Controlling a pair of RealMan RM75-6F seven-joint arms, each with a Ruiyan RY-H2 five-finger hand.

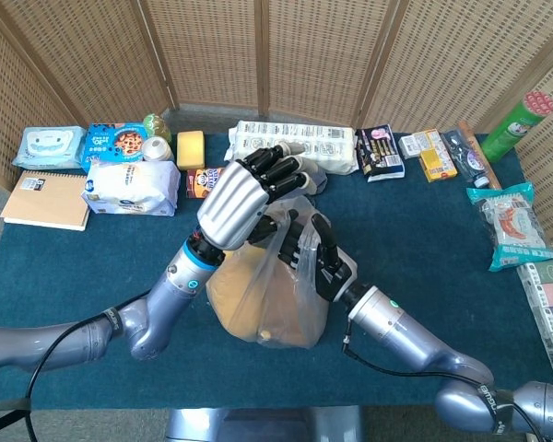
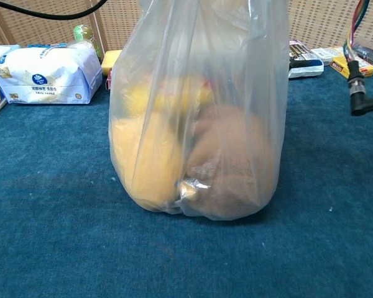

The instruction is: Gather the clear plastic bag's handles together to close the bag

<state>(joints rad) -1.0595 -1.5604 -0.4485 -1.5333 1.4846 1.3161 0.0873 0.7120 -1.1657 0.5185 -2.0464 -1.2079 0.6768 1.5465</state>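
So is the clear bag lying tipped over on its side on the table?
No, in the chest view the clear plastic bag stands upright on the blue table, its bottom resting flat and its top drawn upward.

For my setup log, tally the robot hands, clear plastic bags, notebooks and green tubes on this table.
Robot hands: 2, the left robot hand and the right robot hand
Clear plastic bag: 1
Notebook: 1
Green tube: 1
Total: 5
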